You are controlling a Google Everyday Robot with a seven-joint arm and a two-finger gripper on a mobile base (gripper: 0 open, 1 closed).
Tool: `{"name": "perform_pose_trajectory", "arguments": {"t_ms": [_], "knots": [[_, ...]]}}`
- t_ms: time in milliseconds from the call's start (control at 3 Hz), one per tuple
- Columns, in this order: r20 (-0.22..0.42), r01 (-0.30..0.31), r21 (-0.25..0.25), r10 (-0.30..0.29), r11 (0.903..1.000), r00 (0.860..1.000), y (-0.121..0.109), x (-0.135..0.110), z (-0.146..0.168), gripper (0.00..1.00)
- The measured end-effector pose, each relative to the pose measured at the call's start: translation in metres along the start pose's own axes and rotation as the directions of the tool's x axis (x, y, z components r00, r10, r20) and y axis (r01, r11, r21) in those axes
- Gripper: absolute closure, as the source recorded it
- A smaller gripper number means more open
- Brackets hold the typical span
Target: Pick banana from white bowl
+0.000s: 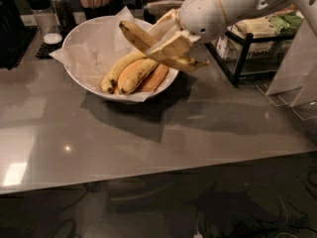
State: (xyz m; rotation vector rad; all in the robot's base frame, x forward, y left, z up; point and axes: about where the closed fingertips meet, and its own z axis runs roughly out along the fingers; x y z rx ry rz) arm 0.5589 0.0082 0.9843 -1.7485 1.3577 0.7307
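Jaws clamp the banana [136, 34] near its middle; we see the gripper [171, 48] hanging over the right rim of the bowl [84, 24], at the end of the white arm [223, 6] that reaches in from the upper right. We find the banana clear of the bowl, tilted, with its dark upper tip over the crinkled paper [94, 53] and its lower tip out past the rim above the grey table [148, 143]. Three other bananas [131, 74] lie together at the bowl's near side, the right one orange-toned. A black rack [241, 51] stands to the right of the bowl.
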Motion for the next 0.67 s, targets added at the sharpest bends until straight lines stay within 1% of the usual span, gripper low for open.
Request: {"name": "perform_pose_trajectory", "arguments": {"t_ms": [333,667], "knots": [[0.01,-0.057,0.022,0.057,0.9981,0.998,0.0378,0.0043,-0.0116,1.0],[0.01,-0.057,0.022,0.057,0.9981,0.998,0.0378,0.0042,-0.0116,1.0]]}}
